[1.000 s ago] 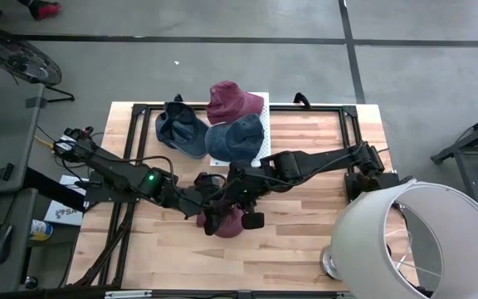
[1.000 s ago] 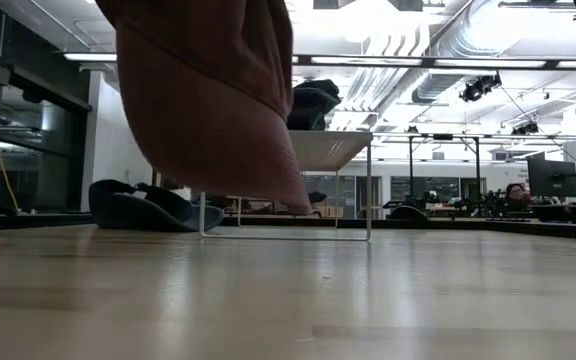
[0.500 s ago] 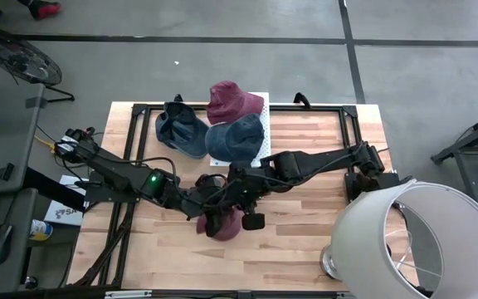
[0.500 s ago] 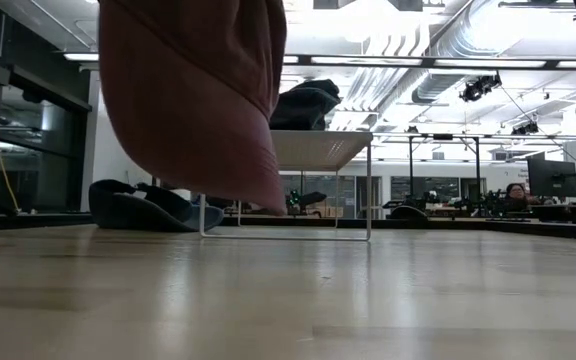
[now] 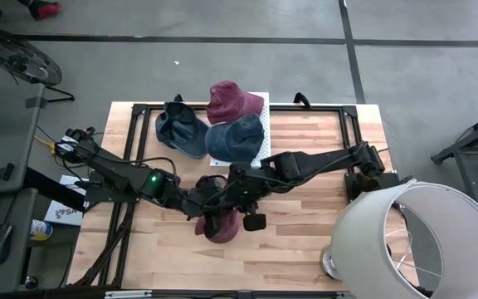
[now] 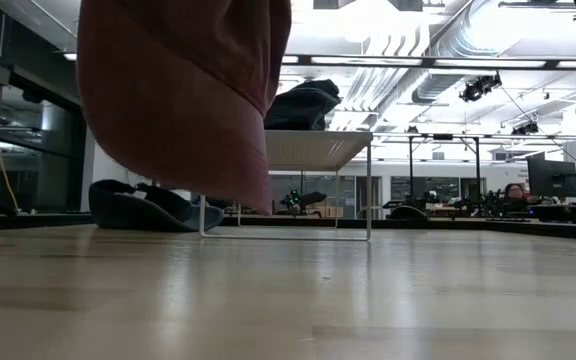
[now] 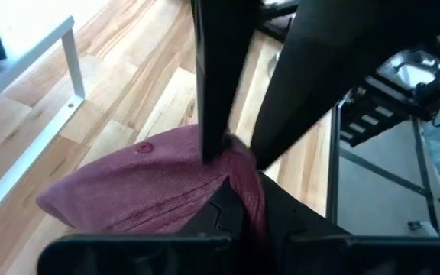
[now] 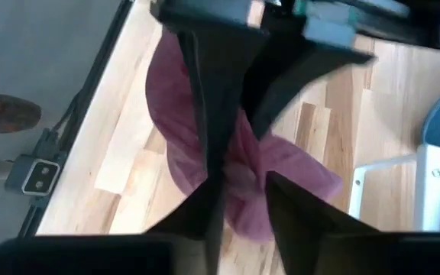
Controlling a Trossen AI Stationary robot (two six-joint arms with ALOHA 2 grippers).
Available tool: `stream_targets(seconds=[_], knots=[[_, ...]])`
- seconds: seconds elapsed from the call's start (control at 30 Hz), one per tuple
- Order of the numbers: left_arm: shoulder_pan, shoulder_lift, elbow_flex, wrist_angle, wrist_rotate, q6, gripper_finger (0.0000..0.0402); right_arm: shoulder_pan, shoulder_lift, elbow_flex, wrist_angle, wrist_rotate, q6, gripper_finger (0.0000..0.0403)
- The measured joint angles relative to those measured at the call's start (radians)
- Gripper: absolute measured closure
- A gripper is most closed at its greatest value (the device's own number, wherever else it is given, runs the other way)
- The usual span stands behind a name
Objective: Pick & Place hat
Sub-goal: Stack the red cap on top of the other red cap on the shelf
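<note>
A maroon hat [image 5: 221, 224] hangs in the air over the middle of the table. In the low view it fills the upper left [image 6: 178, 90], and its lowest edge is clear of the wood. My left gripper [image 5: 204, 205] reaches it from the left and my right gripper [image 5: 237, 202] from the right. Their tips meet at the hat's top. Both are shut on its cloth; my right gripper's [image 8: 244, 179] fingers stand slightly apart with cloth between them. My left gripper pinches a gathered bunch of cloth [image 7: 239, 164] at the hat's top between its two fingers [image 7: 228, 210]. It comes slanting from the table's left. The hat hangs below, lifted clear of the table. My right gripper has the same bunch [image 8: 239, 172] between its two fingers [image 8: 208, 198]. It comes from the table's right, opposite the left fingers. The cloth spreads slack below the hold.
A white stand [image 5: 261, 124] at the far middle carries a blue hat [image 5: 235, 139] and another maroon hat [image 5: 231, 101]. A second blue hat [image 5: 181, 129] lies left of it. A large white lampshade [image 5: 421, 241] fills the near right corner.
The hanging maroon hat has shifted a little toward the table's left and stays clear of the wood. Both arms have stayed close together at its top.
</note>
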State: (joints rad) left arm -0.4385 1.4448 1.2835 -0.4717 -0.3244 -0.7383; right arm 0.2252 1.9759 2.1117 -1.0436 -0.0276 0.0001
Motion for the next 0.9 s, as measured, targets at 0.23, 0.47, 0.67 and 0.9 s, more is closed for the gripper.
stream_targets(seconds=[0.23,0.47,0.67,0.9], knots=[[0.0,0.0,0.0,0.001,0.003,-0.006,0.0398,-0.001,-0.049,0.001,-0.045,0.023,0.025,0.0238],[0.0,-0.023,-0.001,0.096,-0.081,0.005,0.0398,-0.001,-0.163,0.003,-0.076,0.144,0.053,0.0206],[0.0,-0.072,-0.001,0.223,-0.246,0.087,0.0398,-0.001,-0.258,0.003,-0.082,0.27,0.081,0.0204],[0.0,-0.136,0.0,0.517,-0.395,0.359,0.0398,-0.003,-0.305,0.003,-0.085,0.397,0.088,0.0204]])
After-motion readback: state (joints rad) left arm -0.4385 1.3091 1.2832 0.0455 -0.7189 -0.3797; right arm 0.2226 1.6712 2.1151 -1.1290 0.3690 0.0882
